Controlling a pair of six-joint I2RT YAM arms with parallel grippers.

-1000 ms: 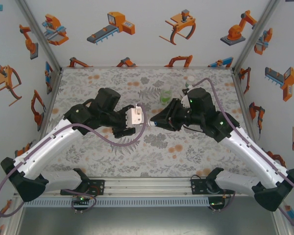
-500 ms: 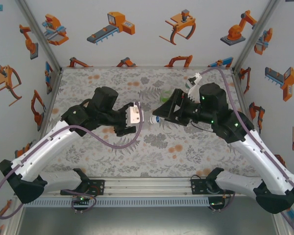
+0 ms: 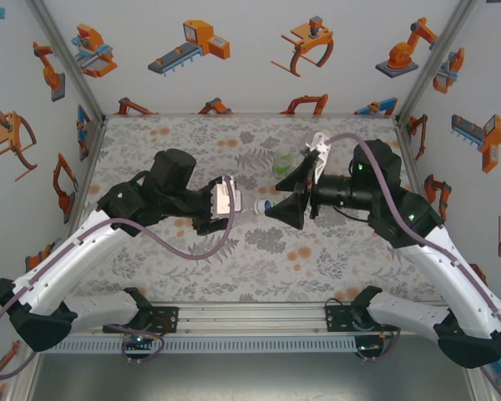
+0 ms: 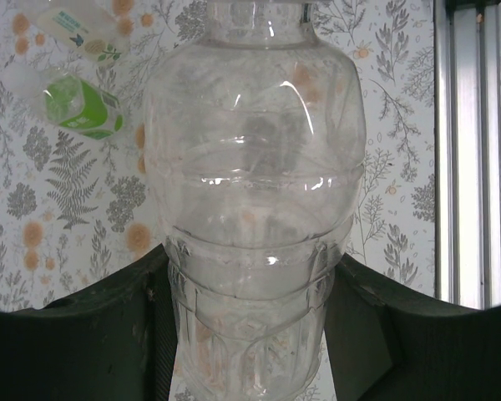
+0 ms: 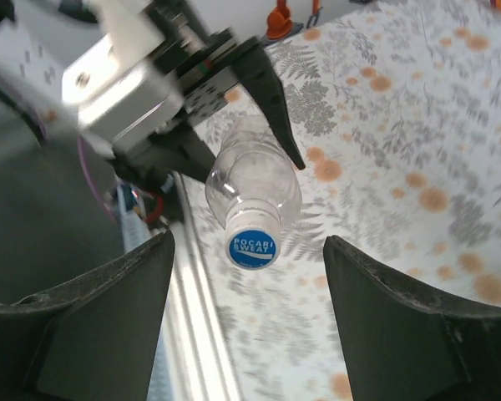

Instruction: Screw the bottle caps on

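My left gripper [image 4: 249, 338] is shut on the base of a plain clear bottle [image 4: 250, 167], holding it level above the table with its neck pointing right [image 3: 250, 205]. A white cap [image 5: 252, 244] with a blue printed top sits on that bottle's neck [image 3: 267, 205]. My right gripper [image 5: 247, 251] faces the cap head-on and is open, its fingers [image 5: 125, 301] standing well clear on either side of the cap without touching it. A bottle with a green label band [image 4: 79, 104] stands on the table at the back, also visible in the top view [image 3: 282, 164].
Another clear bottle [image 4: 75, 25] stands just beyond the green-labelled one. The metal rail [image 5: 196, 326] of the table's near edge runs in front of the held bottle. Side walls [image 3: 83, 180] close the floral table in on left and right.
The right gripper has let go of the cap and opened, its wrist turning and drawing slightly back to the right. The left arm has risen a little with the bottle.
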